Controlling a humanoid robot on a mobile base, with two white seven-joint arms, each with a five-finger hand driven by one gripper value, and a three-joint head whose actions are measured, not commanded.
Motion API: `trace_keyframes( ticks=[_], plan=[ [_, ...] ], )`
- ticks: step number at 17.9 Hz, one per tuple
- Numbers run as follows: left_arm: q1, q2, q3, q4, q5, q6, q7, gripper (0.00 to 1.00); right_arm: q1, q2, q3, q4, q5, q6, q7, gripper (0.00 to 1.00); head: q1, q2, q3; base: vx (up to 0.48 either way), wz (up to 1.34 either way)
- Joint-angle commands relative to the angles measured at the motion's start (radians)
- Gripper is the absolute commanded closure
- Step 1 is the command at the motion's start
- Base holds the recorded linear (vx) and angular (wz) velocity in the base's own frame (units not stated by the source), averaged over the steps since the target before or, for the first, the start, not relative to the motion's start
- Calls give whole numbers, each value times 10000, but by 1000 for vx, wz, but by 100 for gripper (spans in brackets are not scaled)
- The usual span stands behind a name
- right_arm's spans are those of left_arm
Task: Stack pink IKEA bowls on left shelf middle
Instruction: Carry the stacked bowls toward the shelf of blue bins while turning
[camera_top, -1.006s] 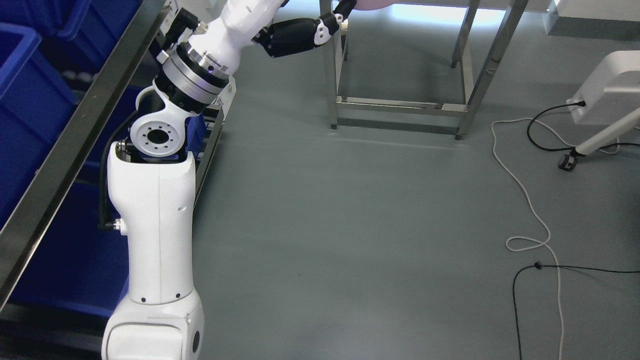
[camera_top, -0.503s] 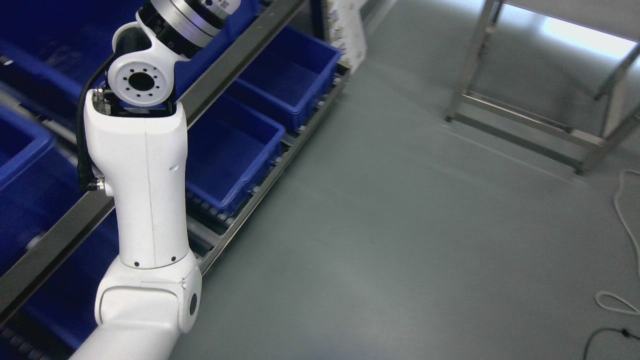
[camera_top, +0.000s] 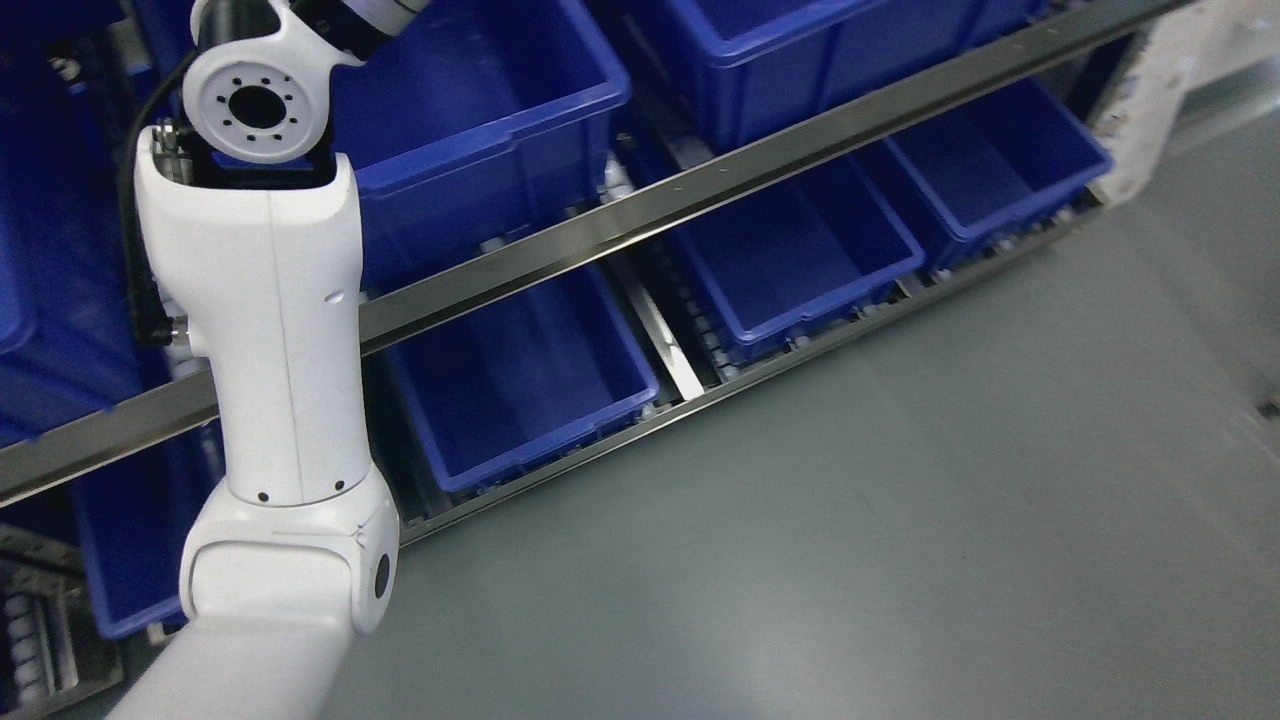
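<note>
My left arm (camera_top: 270, 350) rises from the bottom left edge up to the top left, white with a round elbow joint (camera_top: 255, 100). Its hand is cut off above the top edge of the picture. No pink bowl shows anywhere in the head view. The right arm is not in the picture. Behind the left arm stands a metal shelf rack with a steel rail (camera_top: 700, 185) running diagonally across the picture.
Several blue plastic bins sit on the rack: some on the upper level (camera_top: 480, 130), others on the lower roller level (camera_top: 520, 370), (camera_top: 790, 250), (camera_top: 990, 165). They look empty. Grey floor (camera_top: 850, 520) fills the lower right.
The whole picture has swung left, so the camera moved: the steel table legs and floor cables are gone and the rack of blue bins fills the view. The hand left the picture.
</note>
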Motion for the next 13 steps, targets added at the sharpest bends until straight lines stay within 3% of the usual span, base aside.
trace_keyframes(
  ticks=[1, 9, 13],
  plan=[
    [-644, 174, -29, 28, -1, 323, -182, 98, 3, -175, 0, 1, 0, 5, -8, 0, 0, 0, 0, -14, 932],
    [-676, 535, 2, 43, -1, 432, -243, 97, 3, -175, 0, 1, 0, 5, 7, 0, 0, 0, 0, 33, 321],
    [102, 873, -29, 74, -1, 387, -259, 97, 3, -175, 0, 1, 0, 5, 7, 0, 0, 0, 0, 12, 55]
  ],
)
